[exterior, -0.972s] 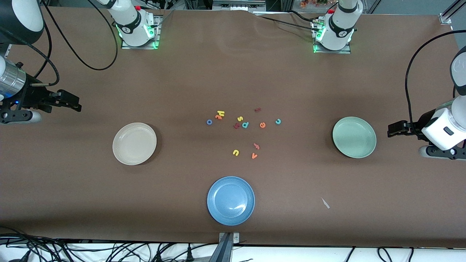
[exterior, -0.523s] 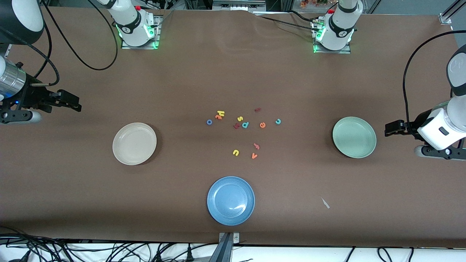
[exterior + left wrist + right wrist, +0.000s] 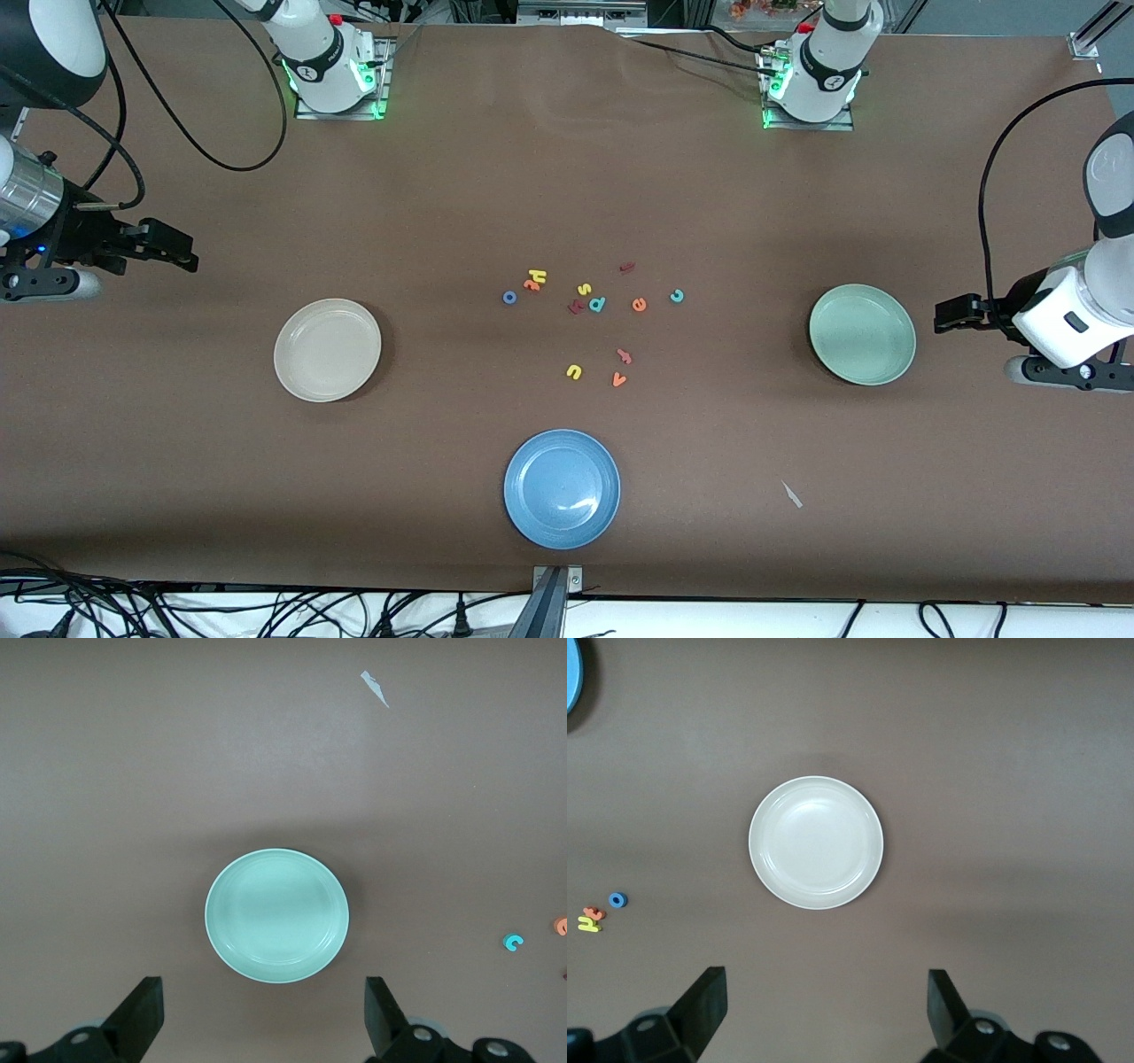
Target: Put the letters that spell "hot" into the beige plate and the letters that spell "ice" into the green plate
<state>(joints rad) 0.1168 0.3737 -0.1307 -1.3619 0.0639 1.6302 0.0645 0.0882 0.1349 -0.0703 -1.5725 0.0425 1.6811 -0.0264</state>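
Note:
The beige plate [image 3: 327, 349] [image 3: 816, 842] and the green plate [image 3: 862, 334] [image 3: 276, 914] both lie bare. Between them the letters are scattered: yellow h [image 3: 537, 276], blue o [image 3: 509, 297] [image 3: 617, 899], maroon i [image 3: 627, 267], orange e [image 3: 639, 304], teal c [image 3: 677, 296] [image 3: 512, 942]. One orange letter [image 3: 532, 284] touches the h and another [image 3: 625, 356] lies nearer the camera. I cannot tell which is the t. My left gripper [image 3: 952, 315] [image 3: 263, 1019] hangs open beside the green plate. My right gripper [image 3: 173, 248] [image 3: 824, 1010] waits open near the beige plate.
A blue plate [image 3: 562, 488] sits nearest the camera. Among the letters are a yellow s [image 3: 584, 289], a teal p [image 3: 597, 304], a dark red letter [image 3: 575, 307], a yellow u [image 3: 574, 371] and an orange v [image 3: 618, 380]. A paper scrap [image 3: 791, 494] lies near the green plate.
My left gripper has drifted a little toward the green plate. The right arm, the plates and the letters have not moved.

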